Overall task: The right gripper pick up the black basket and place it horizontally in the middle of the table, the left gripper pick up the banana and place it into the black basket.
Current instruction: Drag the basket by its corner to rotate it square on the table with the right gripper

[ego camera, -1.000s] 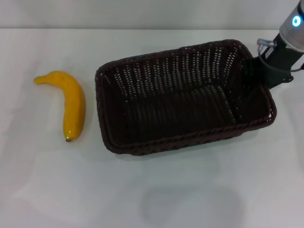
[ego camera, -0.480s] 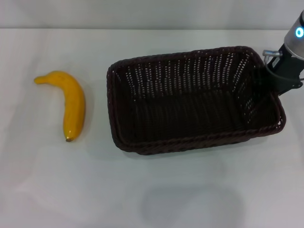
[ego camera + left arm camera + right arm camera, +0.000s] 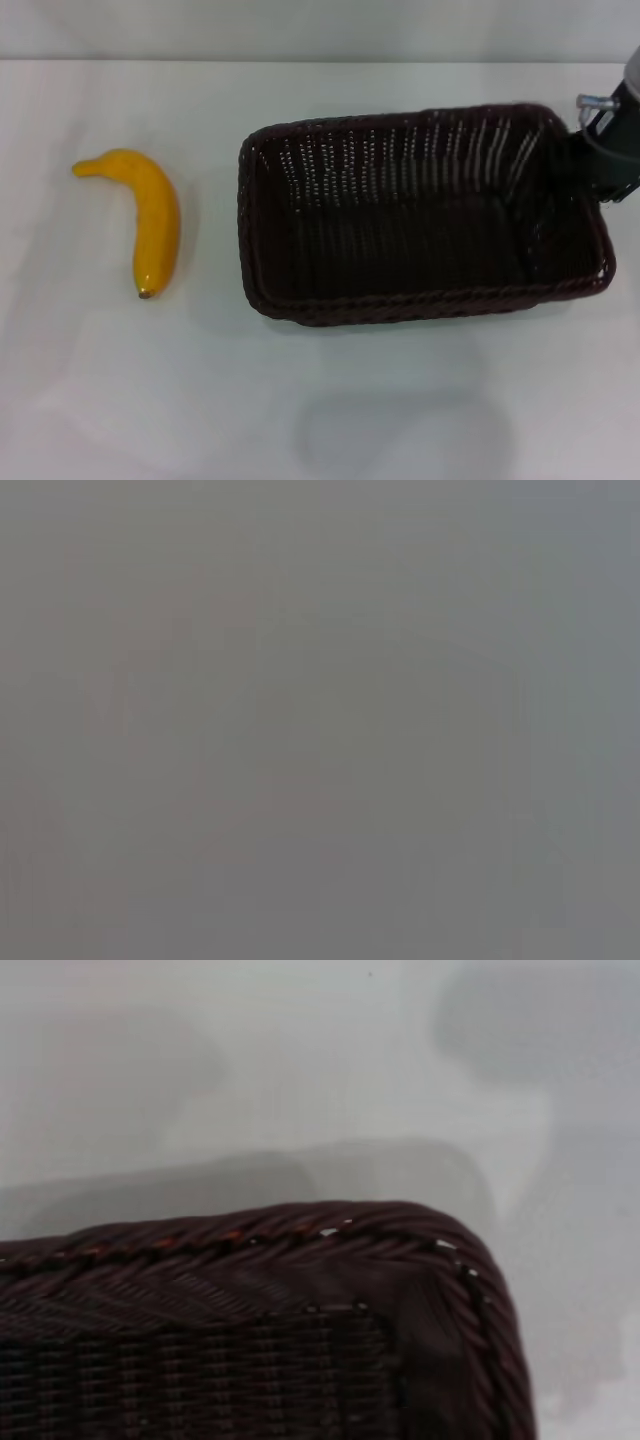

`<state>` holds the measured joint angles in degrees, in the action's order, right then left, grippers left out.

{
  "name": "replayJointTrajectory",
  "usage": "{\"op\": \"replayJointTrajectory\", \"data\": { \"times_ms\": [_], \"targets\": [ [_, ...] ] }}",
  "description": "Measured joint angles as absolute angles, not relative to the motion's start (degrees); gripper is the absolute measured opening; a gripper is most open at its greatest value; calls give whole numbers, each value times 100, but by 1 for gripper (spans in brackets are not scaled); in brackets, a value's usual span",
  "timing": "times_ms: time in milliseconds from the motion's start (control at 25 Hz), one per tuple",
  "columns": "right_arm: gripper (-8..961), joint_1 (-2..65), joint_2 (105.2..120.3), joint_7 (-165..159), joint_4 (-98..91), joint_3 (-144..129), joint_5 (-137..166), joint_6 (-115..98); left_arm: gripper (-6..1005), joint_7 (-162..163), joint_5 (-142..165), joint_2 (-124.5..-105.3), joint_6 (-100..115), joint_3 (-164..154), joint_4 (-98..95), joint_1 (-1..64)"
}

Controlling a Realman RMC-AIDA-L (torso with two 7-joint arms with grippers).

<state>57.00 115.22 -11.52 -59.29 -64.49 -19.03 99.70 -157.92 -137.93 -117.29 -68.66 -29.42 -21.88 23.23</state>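
Dark wicker fills the right half of my head view: the basket (image 3: 420, 215) sits on the white table (image 3: 300, 400), long side running across, open side up. My right gripper (image 3: 590, 150) is at its far right corner, at the rim; its fingers are hidden against the dark weave, so I cannot tell whether the jaws are spread or pinching the rim. The banana (image 3: 145, 215) lies well apart on the left, stem toward the far edge, dark tip toward me. My left gripper is out of sight here. My left wrist view is a flat grey blank with nothing to make out. My right wrist view shows a braided rim corner of the basket (image 3: 300, 1310) close up, with bare table (image 3: 300, 1060) beyond it.
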Motion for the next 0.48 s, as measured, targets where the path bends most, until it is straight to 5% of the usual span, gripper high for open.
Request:
{"op": "replayJointTrajectory", "data": {
  "times_ms": [120, 480],
  "targets": [
    [424, 5599, 11519, -1185, -6206, -6490, -1865, 10143, 863, -15786, -13791, -11752, -6905, -2945, -2188, 2306],
    [426, 5328, 11472, -1018, -6771, -6636, -1924, 10343, 862, -15553, -13786, -11805, -6942, -2943, -2187, 2251]
  ]
}}
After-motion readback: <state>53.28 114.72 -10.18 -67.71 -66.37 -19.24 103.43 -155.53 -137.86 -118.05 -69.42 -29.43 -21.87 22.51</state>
